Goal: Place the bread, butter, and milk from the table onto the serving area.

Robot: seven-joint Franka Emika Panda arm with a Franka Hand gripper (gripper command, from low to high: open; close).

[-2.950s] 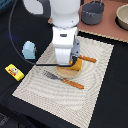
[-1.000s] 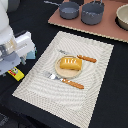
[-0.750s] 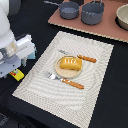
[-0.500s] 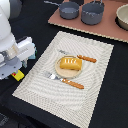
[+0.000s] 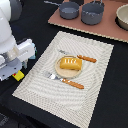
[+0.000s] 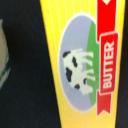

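The bread lies on the round tan plate in the middle of the striped serving area. The butter shows as a yellow corner on the black table off the mat's edge, at the exterior view's left. It fills the wrist view, very close. My gripper is down right over it; one fingertip shows beside it. The light-blue milk stands at the mat's edge, partly behind my arm.
Orange-handled cutlery lies either side of the plate. A pinkish-brown board with two grey pots and a bowl sits at the back. A pale edge shows beside the butter in the wrist view.
Three seconds ago my gripper stood over the plate and bread. It has since moved to the exterior view's left, over the butter, and has settled slightly lower in the last second.
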